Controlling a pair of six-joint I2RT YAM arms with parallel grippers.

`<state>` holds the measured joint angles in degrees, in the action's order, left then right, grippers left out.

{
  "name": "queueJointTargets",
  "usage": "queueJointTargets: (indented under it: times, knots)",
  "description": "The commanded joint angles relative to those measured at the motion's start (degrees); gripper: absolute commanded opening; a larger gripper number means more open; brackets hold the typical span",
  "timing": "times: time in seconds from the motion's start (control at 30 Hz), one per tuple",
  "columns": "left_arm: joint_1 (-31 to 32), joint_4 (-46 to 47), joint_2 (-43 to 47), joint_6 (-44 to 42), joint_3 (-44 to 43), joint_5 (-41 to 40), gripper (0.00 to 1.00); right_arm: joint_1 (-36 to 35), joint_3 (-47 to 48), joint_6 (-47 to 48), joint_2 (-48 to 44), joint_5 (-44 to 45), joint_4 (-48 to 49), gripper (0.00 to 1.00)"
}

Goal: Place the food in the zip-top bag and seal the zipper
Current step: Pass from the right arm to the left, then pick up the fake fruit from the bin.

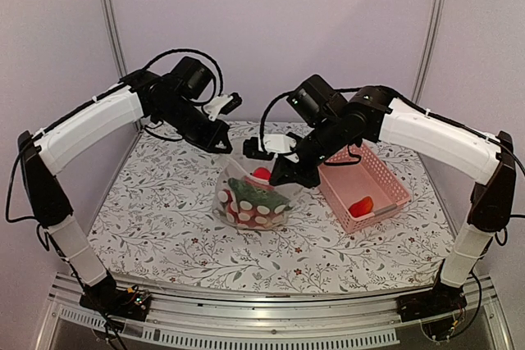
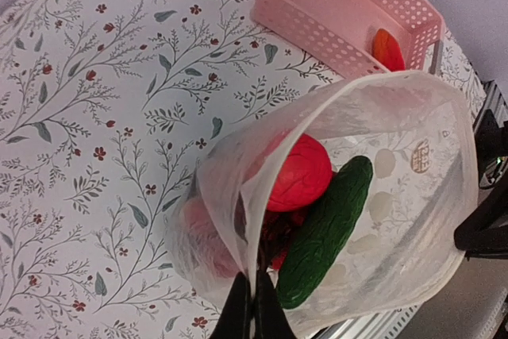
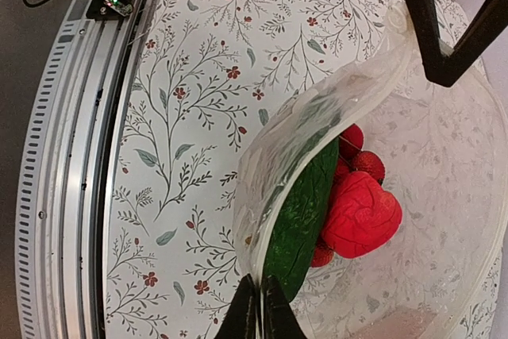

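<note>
The clear zip-top bag [image 1: 223,194] stands open mid-table, its mouth held apart by both arms. My left gripper [image 2: 254,307] is shut on one side of the rim, and in the top view it sits at the bag's far left [image 1: 223,145]. On the opposite side, my right gripper [image 3: 258,311] pinches the zipper [image 3: 317,129]. Inside the bag lie food pieces: a red round fruit [image 3: 361,212], a long dark green piece [image 3: 302,212] and small red tomatoes [image 3: 353,144]. Another red piece [image 1: 361,205] lies in the pink basket.
The pink lattice basket [image 1: 338,202] stands just right of the bag, close under my right arm. The floral tablecloth [image 1: 164,219] covers the table. A metal rail [image 3: 71,156] runs along the near edge.
</note>
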<state>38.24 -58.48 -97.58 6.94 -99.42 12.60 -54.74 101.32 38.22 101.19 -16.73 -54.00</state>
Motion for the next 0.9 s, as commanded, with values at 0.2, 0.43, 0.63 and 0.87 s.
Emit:
queueJointTargets:
  times: [0.2, 0.43, 0.63, 0.87]
  knots:
    - [-0.60, 1.35, -2.16, -0.14, 0.80, 0.29, 0.00, 0.10, 2.25, 0.04, -2.45, -2.77, -2.09, 0.45]
    - [-0.55, 2.00, -2.07, 0.16, 0.46, -1.26, 0.00, 3.15, 1.57, 0.58, -6.82, -3.61, -2.45, 0.55]
    - [-0.62, 2.01, -1.77, 0.56, 0.69, -1.66, 0.00, 10.25, -3.85, 1.48, -10.44, -4.61, -1.57, 0.57]
    - [-0.58, 2.11, -1.17, 0.77, 1.49, -1.55, 0.00, 22.41, -11.91, 4.94, -13.97, -7.70, -0.97, 0.57]
